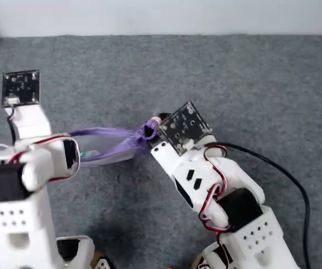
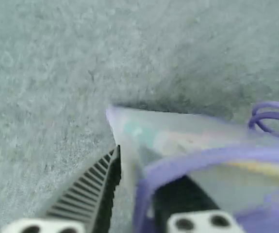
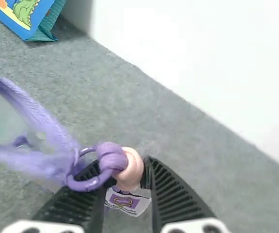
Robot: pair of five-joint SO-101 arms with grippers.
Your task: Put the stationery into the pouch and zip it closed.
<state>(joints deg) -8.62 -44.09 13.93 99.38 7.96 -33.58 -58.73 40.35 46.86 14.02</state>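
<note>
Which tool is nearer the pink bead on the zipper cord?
Right. The right tool has the pink bead between its fingers; the left tool is letting go of the pouch at its opposite end, away from the bead.

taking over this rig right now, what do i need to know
Left pincer: letting go of one end of the pouch.
Right pincer: shut on the zip pull at the pouch's other end.
Pouch: stretched between the two arms over the mat.
Done: stationery seems to show through the pouch wall, so it is likely loaded.
Left: I cannot tell if the zip is fully shut. Check it, finish the pull if needed, then let go.
</note>
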